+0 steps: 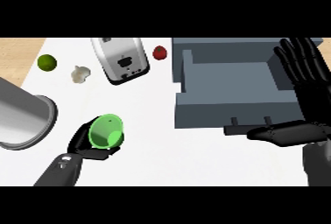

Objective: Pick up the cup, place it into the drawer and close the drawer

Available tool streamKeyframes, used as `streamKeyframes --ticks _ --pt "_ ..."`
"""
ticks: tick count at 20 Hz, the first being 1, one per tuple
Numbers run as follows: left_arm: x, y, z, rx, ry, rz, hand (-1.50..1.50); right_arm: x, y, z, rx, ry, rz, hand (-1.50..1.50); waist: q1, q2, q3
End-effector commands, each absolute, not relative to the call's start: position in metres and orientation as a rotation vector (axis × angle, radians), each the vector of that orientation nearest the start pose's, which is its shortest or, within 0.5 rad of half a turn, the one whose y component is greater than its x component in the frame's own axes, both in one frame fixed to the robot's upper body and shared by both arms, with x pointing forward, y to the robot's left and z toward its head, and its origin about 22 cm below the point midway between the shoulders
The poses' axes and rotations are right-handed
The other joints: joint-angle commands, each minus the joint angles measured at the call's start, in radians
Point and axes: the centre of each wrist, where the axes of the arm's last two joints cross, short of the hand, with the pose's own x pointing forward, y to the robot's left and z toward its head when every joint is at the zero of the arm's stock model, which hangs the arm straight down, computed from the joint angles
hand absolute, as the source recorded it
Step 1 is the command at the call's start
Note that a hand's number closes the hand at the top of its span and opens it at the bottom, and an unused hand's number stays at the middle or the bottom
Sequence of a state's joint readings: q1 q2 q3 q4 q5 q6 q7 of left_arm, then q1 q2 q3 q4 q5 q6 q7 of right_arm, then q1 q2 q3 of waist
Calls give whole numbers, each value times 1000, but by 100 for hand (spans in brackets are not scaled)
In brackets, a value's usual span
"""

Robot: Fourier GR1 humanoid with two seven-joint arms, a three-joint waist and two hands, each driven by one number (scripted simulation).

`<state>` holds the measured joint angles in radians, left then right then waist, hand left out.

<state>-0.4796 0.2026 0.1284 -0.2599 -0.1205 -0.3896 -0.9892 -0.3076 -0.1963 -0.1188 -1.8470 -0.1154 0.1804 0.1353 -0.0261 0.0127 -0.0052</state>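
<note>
On the white counter [161, 144], the robot's left hand [84, 142] sat in the lower left part of the head view, its black fingers curled round a bright green round plastic cup [107, 131]. The cup was tilted, its open mouth turned up toward the camera, and the hand wrapped it from below and from the left side. Whether the cup's base touched the counter could not be told.

The cup lay well apart from the grey box-shaped open drawer [226, 83], which filled the upper right of the view. The drawer's hollow inside held nothing that could be seen, and a dark bar handle [249, 129] stood out from its near front wall.

The robot's right hand [304, 83] showed at the right edge, open, its fingers straight and pointing up over the drawer's right side, with the thumb reaching left just beside the handle. It held nothing.

Left of the cup stood a large shiny metal cylinder-shaped pot [22, 113], partly cut by the view's edge. Farther up the counter lay a silver and black toaster [123, 59], tilted, with a small red tomato-like fruit [160, 52] to its right, a pale garlic bulb [80, 73] to its left, and a green lime [47, 62] near the counter's left border.
</note>
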Motion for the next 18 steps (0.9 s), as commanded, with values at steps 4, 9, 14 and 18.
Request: streamKeyframes --ticks 4,9,14,18 --pt "289 291 -130 -182 -1949 -202 150 280 -254 154 50 -1994 308 -150 -4 1 0" --pt "287 291 -132 -75 -2022 55 150 272 -272 151 85 -1990 272 -150 -3 -1 1" --pt "290 292 -130 11 -2082 255 150 268 -260 143 51 -1986 251 -150 6 -5 2" --pt "342 264 -84 -135 -2125 155 150 270 -261 143 47 -1970 268 -150 20 -12 5"
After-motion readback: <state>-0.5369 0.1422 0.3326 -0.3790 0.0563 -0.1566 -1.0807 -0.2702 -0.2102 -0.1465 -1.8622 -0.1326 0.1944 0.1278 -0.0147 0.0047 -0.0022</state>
